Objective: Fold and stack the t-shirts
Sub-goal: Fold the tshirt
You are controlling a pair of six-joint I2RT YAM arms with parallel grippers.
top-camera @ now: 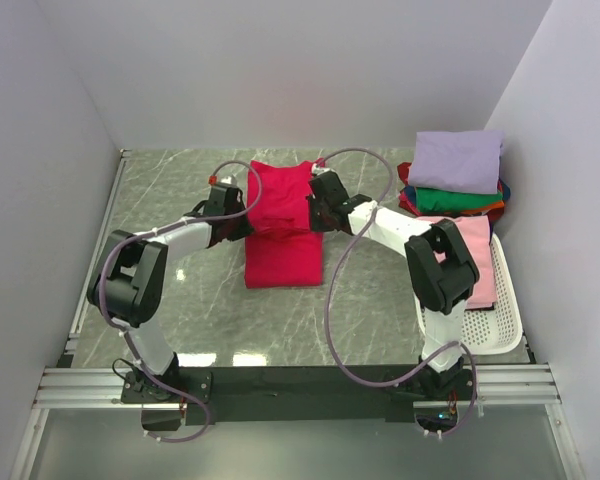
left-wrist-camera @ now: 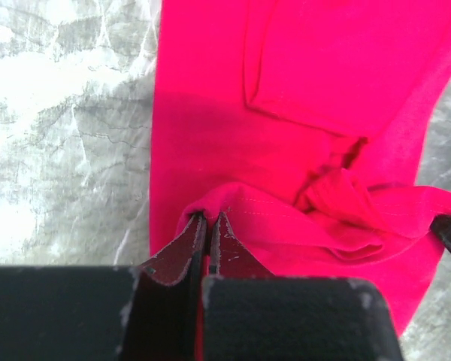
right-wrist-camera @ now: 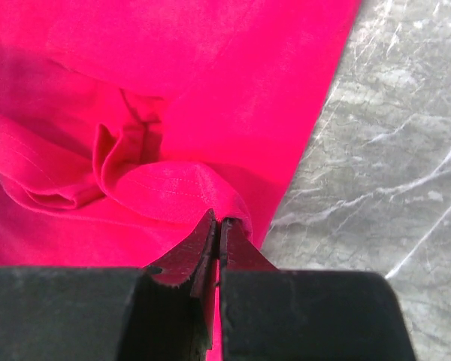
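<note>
The crimson-red t-shirt [top-camera: 280, 225] lies as a long strip in the middle of the table. My left gripper [top-camera: 242, 222] is shut on its left hem edge, and my right gripper [top-camera: 318, 215] is shut on its right hem edge, both lifting a fold across the shirt's middle. In the left wrist view the shut gripper [left-wrist-camera: 210, 218] pinches the red cloth [left-wrist-camera: 286, 135]. In the right wrist view the shut gripper [right-wrist-camera: 218, 222] pinches the red cloth [right-wrist-camera: 180, 90]. A stack with a lavender shirt [top-camera: 457, 160] over green [top-camera: 450, 198], orange and blue ones sits at the right.
A white perforated basket [top-camera: 504, 325] stands at the right front with a pink shirt [top-camera: 475, 255] draped in it. White walls close in the left, back and right. The grey marble table top [top-camera: 170, 290] shows around the red shirt.
</note>
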